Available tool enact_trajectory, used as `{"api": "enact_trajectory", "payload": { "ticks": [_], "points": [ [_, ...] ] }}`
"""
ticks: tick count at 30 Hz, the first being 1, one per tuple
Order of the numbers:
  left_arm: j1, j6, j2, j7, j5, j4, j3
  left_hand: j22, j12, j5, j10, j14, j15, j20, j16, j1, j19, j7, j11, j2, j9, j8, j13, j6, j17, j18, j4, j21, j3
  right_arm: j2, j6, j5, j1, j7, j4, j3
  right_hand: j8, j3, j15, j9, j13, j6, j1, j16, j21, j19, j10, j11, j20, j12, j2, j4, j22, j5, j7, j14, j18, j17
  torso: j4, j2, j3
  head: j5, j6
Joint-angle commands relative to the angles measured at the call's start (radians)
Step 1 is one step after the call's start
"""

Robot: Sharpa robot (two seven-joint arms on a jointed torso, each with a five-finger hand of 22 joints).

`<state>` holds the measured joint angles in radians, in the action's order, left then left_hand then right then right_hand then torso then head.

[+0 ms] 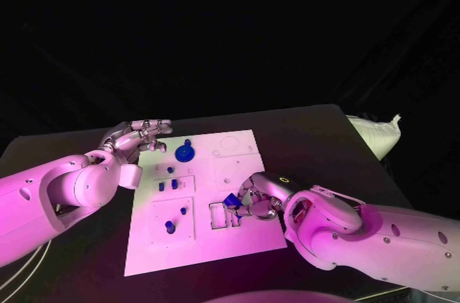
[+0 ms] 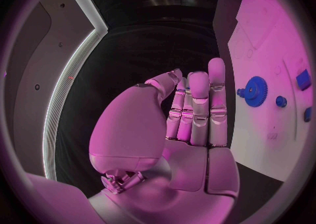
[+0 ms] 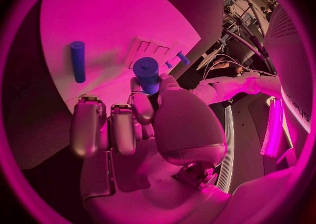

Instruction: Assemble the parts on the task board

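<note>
- While I watch the head view, the task board [image 1: 206, 243] lies at the centre of the frame on the black table [image 1: 316, 137], running from the upper middle down to the lower left.
- My right hand [image 1: 251, 202] sits over the board's right edge, just right of centre, and pinches a blue cylindrical part [image 1: 231, 200] between thumb and finger.
- From the right wrist view, that same part [image 3: 147, 74] stands upright at the fingertips [image 3: 140, 103], above the board's white slotted block [image 3: 152, 52]; the other fingers are curled beneath it.
- A blue rod [image 3: 78, 60] stands upright on the board in the left part of the right wrist view, well apart from the held part.
- My left hand [image 1: 134, 138] rests at the board's upper left corner, holding nothing.
- Seen from the left wrist view, its fingers [image 2: 197, 110] stand straight and close together, the palm bare.
- A blue gear [image 1: 184, 151] sits on the board near the left hand, in the upper part of the board; it shows again at the right of the left wrist view [image 2: 254, 91].
- Smaller blue parts [image 1: 169, 226] stand in the board's left column, lower left of centre.
</note>
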<state>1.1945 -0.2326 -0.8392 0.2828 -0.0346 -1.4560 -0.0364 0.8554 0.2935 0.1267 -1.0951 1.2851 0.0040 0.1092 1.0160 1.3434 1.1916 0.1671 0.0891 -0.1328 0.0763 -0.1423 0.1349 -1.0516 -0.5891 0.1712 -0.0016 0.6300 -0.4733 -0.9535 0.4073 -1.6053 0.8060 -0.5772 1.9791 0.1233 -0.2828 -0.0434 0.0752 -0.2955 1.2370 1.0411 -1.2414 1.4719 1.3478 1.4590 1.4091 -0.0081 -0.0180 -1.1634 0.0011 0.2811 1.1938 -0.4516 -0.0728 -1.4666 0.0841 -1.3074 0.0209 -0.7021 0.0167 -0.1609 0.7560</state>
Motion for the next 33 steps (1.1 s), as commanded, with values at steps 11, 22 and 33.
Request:
{"api": "enact_trajectory", "payload": {
  "ticks": [11, 22, 33],
  "points": [
    [0.000, 0.019, 0.006, 0.003, 0.004, -0.003, 0.001, -0.002, 0.005, 0.000, 0.008, -0.004, 0.003, -0.001, -0.001, 0.001, 0.008, -0.001, 0.003, 0.010, -0.001, -0.006, 0.001, 0.010, 0.002, 0.012, -0.002, -0.006, 0.007, 0.070, -0.152, 0.040, 0.005, -0.025, -0.042, 0.000, -0.019, -0.016, 0.012, -0.041, 0.016, 0.034, 0.051, 0.009, 0.014, 0.012, 0.022, -0.012, -0.002, -0.007, 0.013, 0.009, 0.016, 0.009, 0.015, -0.073, -0.013, -0.080, -0.0001, 0.000, 0.0013, 0.018, 0.003],
    [0.000, 0.024, 0.005, -0.001, 0.015, -0.004, 0.001, -0.002, 0.005, 0.000, 0.012, -0.005, 0.004, -0.001, -0.001, -0.001, 0.009, 0.000, 0.004, 0.008, -0.002, -0.005, 0.000, 0.014, 0.004, 0.011, -0.001, -0.007, 0.010, 0.099, -0.167, 0.020, 0.011, -0.028, -0.073, 0.000, -0.024, -0.037, 0.017, -0.055, -0.028, 0.055, 0.107, 0.008, 0.016, 0.012, 0.011, -0.018, 0.002, 0.058, 0.022, 0.010, 0.020, 0.019, 0.024, -0.072, -0.013, -0.077, 0.0011, -0.001, -0.0011, 0.024, -0.001],
    [0.000, 0.027, 0.005, -0.005, 0.017, -0.005, 0.001, -0.003, 0.006, 0.000, 0.014, -0.005, 0.004, 0.000, 0.000, -0.002, 0.009, 0.001, 0.005, 0.009, -0.003, -0.005, -0.001, 0.017, 0.004, 0.011, -0.001, -0.008, 0.011, 0.114, -0.154, 0.005, 0.014, -0.030, -0.084, 0.000, -0.028, -0.058, 0.022, -0.072, -0.018, 0.070, 0.139, 0.006, 0.015, 0.011, 0.022, -0.024, 0.006, 0.054, 0.043, 0.009, 0.019, 0.068, 0.031, -0.071, -0.013, -0.077, 0.0007, -0.002, -0.0012, 0.022, -0.001]
  ]
}}
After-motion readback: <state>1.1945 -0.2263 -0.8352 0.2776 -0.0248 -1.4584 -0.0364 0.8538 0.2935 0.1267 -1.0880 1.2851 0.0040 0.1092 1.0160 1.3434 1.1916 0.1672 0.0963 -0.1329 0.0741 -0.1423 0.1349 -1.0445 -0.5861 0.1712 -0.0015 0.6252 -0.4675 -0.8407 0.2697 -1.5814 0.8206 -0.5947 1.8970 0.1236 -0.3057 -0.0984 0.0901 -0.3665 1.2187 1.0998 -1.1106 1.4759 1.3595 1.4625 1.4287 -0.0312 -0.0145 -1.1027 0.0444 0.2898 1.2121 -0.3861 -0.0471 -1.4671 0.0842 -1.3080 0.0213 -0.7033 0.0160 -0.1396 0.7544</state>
